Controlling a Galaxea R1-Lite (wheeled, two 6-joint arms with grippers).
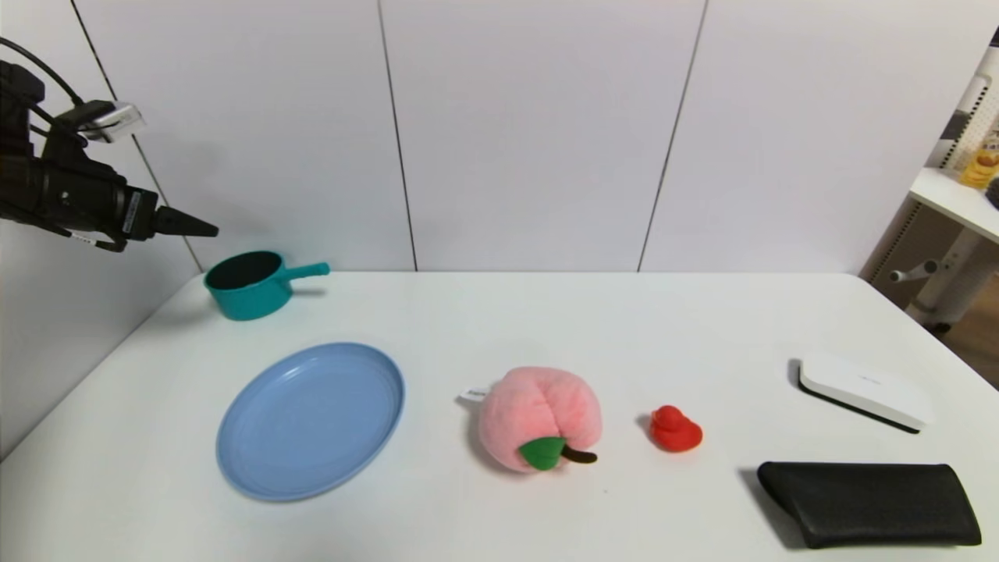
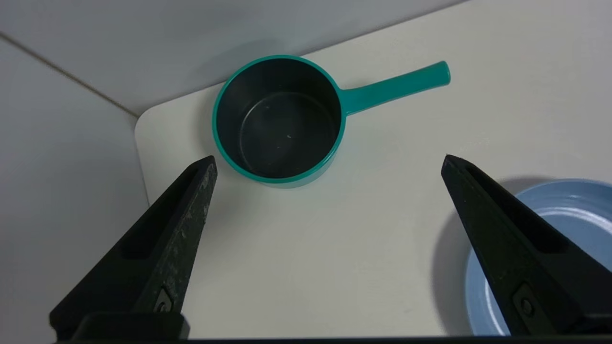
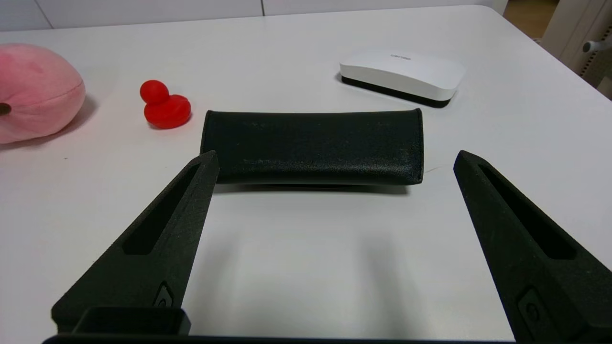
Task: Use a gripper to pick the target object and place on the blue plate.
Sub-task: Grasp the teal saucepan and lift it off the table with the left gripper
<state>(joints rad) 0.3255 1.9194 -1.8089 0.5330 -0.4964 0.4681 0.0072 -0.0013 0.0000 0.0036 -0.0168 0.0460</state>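
The target object, a small teal saucepan (image 1: 248, 284) (image 2: 279, 119) with a dark inside, stands upright at the table's far left corner, its handle pointing right. The blue plate (image 1: 311, 419) (image 2: 564, 224) lies nearer the front, apart from the pan. My left gripper (image 1: 204, 229) (image 2: 329, 160) hovers high above the table's left edge, to the left of and above the saucepan, open and holding nothing. My right gripper (image 3: 336, 160) is open too, low over the table in front of a black case; it is out of the head view.
A pink plush peach (image 1: 538, 417) (image 3: 36, 91) and a red toy duck (image 1: 674, 429) (image 3: 164, 105) sit mid-table. A black case (image 1: 870, 502) (image 3: 313, 145) and a white flat box (image 1: 862, 389) (image 3: 401, 75) lie at the right. Wall panels stand close behind and left of the pan.
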